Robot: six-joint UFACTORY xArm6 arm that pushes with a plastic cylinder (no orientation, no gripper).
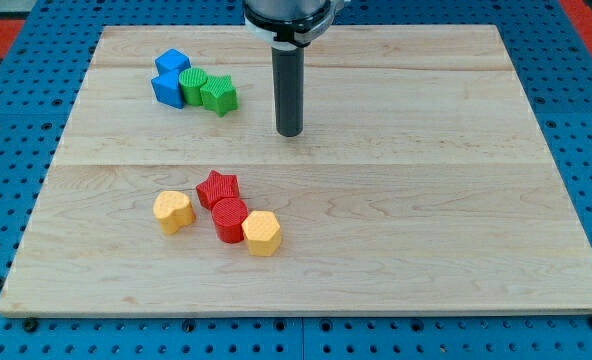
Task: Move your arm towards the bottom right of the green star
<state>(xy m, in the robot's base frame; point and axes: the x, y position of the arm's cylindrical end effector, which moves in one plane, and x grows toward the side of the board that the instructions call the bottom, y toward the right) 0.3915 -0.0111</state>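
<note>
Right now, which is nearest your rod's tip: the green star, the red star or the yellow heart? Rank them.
From my tip:
1. Green star, to the view's left, slightly above.
2. Red star, lower left.
3. Yellow heart, farthest, lower left.

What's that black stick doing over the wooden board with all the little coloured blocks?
That rod is the end of a robot arm, and it pushes blocks around the wooden board. Right now my tip touches nothing; it stands to the view's right of the green star, slightly lower. The star sits in a cluster with a green block and two blue blocks. Nearer the view's bottom lie a red star, a red cylinder, a yellow heart and a yellow hexagon.
</note>
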